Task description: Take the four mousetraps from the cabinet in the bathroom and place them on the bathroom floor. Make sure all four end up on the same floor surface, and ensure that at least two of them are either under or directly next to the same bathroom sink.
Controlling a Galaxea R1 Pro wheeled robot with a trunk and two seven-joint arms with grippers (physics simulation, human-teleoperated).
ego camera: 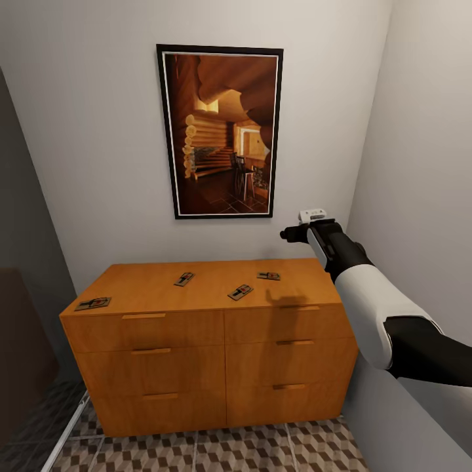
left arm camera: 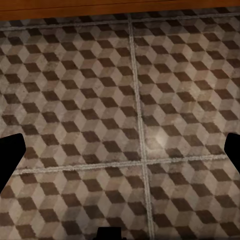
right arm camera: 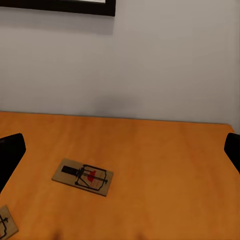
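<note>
Plain grey walls close in a small corner where the cabinet [ego camera: 210, 328] stands on the bathroom floor [ego camera: 262, 449]. Four mousetraps lie on its flat top, from the far left one [ego camera: 92, 303] to the right one [ego camera: 268, 276]. They look light, thin and stiff; pinch one by its wooden edges, away from the wire. A framed picture [ego camera: 219, 131] hangs above. The right end effector [ego camera: 288, 234] hovers over the right end, well open and empty, with nothing blocking it
</note>
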